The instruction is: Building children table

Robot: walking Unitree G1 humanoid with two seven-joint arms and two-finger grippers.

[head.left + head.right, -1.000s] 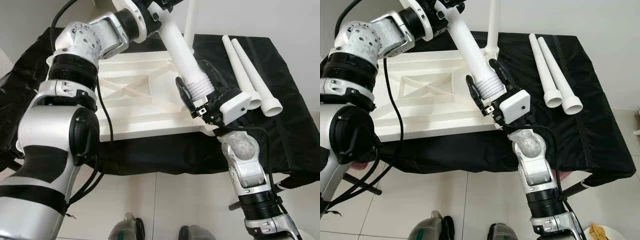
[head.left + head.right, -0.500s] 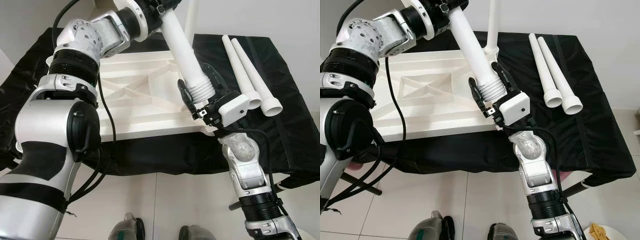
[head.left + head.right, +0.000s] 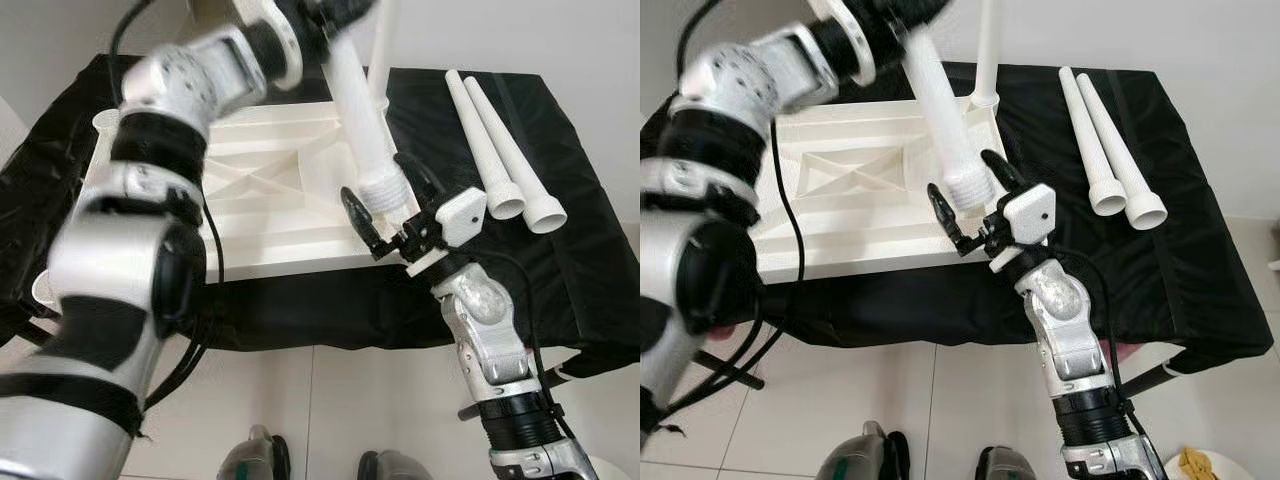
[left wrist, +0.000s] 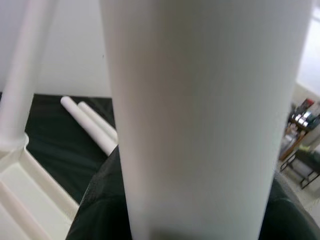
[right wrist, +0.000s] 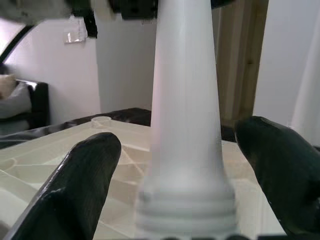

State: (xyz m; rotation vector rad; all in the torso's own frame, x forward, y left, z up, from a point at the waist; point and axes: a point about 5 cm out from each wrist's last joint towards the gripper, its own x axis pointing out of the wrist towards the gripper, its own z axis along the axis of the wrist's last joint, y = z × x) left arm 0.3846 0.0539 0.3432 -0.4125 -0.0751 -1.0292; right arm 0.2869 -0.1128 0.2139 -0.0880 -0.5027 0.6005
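Two robot hands work on one white table leg (image 3: pixel 945 110) above an upturned white tabletop (image 3: pixel 840 190). The right hand (image 3: pixel 970 195) has its black fingers (image 5: pixel 82 185) spread wide on either side of the leg's threaded lower end, apart from it and gripping nothing, at the tabletop's near right corner. The left hand (image 3: pixel 335 12), blurred, meets the leg's upper end high above the tabletop's far edge; in the left wrist view the leg runs down close before the camera, and whether those fingers are closed around it cannot be told. The leg slants down from that hand to the tabletop's near right corner, its threaded end just above the ribbed underside. A second leg (image 3: pixel 987 50) stands upright in the tabletop's far right corner. Beside the tabletop, toward the robot's right, two more loose legs (image 3: pixel 1105 150) lie side by side, touching, on the black cloth (image 3: pixel 1200 250) that covers the table under the tabletop.
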